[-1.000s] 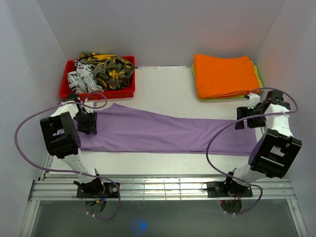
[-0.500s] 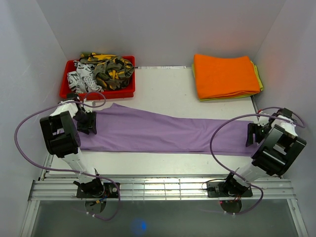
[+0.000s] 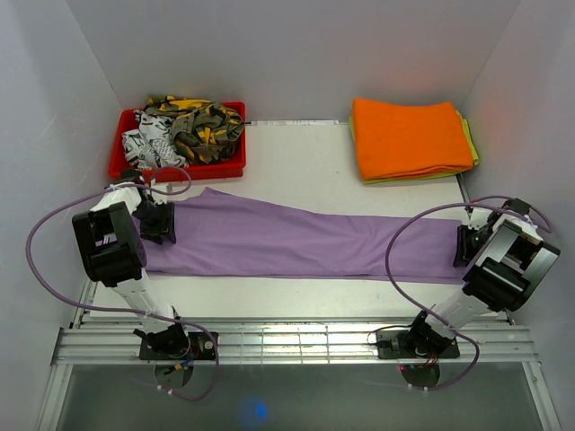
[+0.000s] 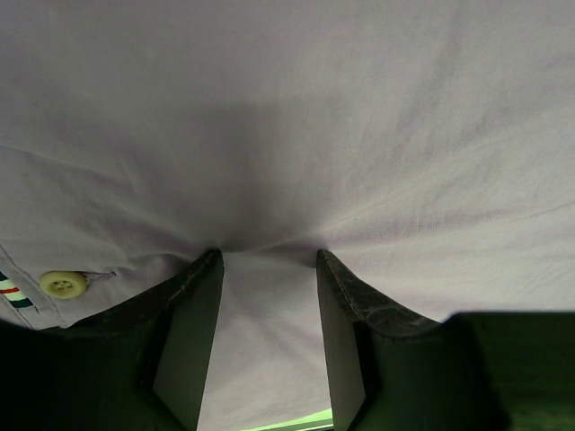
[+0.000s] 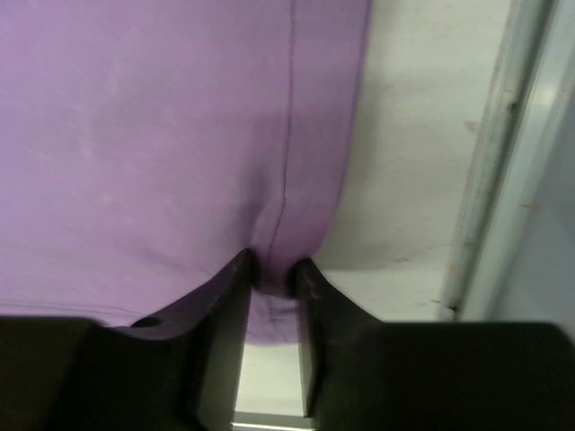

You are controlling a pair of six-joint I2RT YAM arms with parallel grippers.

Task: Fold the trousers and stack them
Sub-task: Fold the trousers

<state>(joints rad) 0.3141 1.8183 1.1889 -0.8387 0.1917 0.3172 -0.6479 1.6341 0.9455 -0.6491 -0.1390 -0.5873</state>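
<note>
As only right gripper [image 5: 272,268] pinches them, trousers [image 3: 296,241] seem flat.

We see both arms bent low, one at each side edge of the frame.
Only the right gripper [image 3: 467,244] pinches the trousers [image 3: 296,242]; the left is part open over them.

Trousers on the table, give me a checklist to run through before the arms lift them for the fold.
1. Waist end of the trousers held by the left gripper: not yet, its fingers stand apart over the cloth beside the button.
2. Hem end held by the right gripper: ok, fabric pinched at the seam.
3. Trousers spread flat between the arms: ok.
4. Orange stack apart from the trousers: ok.
5. Both layers caught in the right gripper: cannot tell.
</note>
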